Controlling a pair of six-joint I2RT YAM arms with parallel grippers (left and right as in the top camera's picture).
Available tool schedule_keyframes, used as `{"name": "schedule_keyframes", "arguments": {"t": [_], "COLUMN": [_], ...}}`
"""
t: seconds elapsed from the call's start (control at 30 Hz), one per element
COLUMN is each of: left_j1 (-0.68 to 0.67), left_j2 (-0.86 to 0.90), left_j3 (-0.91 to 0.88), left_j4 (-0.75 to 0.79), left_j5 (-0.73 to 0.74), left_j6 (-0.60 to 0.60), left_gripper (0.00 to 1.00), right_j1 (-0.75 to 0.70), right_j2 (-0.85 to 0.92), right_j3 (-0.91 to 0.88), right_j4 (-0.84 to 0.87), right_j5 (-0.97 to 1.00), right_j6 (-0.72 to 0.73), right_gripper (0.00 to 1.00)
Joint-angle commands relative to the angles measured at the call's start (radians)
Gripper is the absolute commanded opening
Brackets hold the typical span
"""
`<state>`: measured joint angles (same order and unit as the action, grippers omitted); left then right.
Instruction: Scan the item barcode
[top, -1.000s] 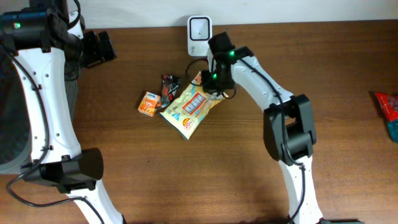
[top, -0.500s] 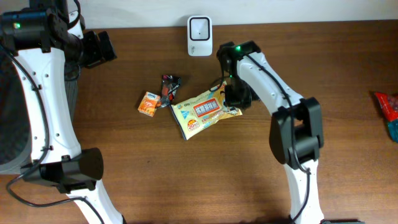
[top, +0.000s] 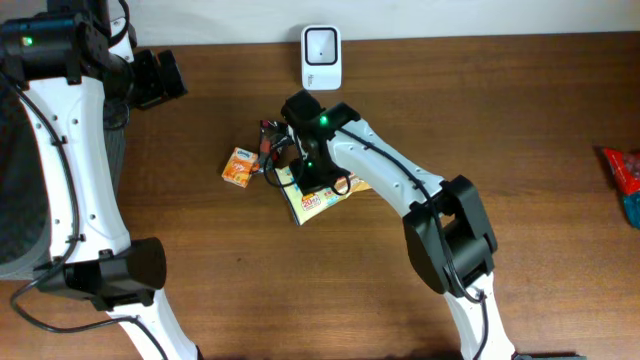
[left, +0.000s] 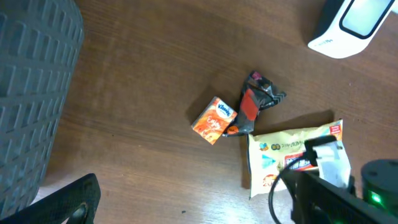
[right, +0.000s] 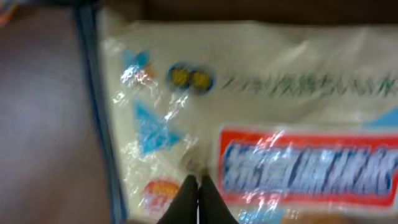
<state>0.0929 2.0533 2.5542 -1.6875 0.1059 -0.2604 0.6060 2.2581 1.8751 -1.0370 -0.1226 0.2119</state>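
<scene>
Near the middle of the table (top: 520, 100), the snack packet (top: 312, 203) lay flat, just below and in front of the white scanner (top: 321, 58), its printed face up. The right gripper (top: 320, 185) stood over it, its fingers (right: 186, 199) clenched tight, their tips meeting over the glossy film, with nothing held between them. Just left of the packet sat a small orange carton (top: 238, 167) and a dark wrapper (top: 272, 143) with red on it, the wrapper touching the packet's corner. The left gripper (top: 170, 75) hung well apart at the table's far left corner, fingers released and bare. A red packet (top: 625, 175) showed at the right edge.
</scene>
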Motion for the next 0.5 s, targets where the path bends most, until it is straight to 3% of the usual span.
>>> {"name": "schedule_keyframes", "arguments": {"t": [0.0,0.1,0.27,0.47], "left_j1": [0.002,0.002,0.002,0.002], "left_j2": [-0.005,-0.005,-0.005,-0.005], "left_j3": [0.003,0.003,0.003,0.003], "left_j4": [-0.001,-0.001,-0.001,-0.001], "left_j5": [0.01,0.01,0.01,0.01], "left_j6": [0.012,0.012,0.012,0.012], "left_gripper": [0.99,0.99,0.99,0.99], "right_j1": [-0.04,-0.104,-0.194,-0.211], "right_j2": [0.039,0.039,0.039,0.035], "right_j3": [-0.029,-0.03,-0.056,0.026], "right_j4": [0.054,0.051,0.055,0.2], "right_j5": [0.121,0.236,0.223,-0.154], "right_j6": [0.099,0.201,0.311,0.33], "right_gripper": [0.04,0.04,0.04,0.04]}}
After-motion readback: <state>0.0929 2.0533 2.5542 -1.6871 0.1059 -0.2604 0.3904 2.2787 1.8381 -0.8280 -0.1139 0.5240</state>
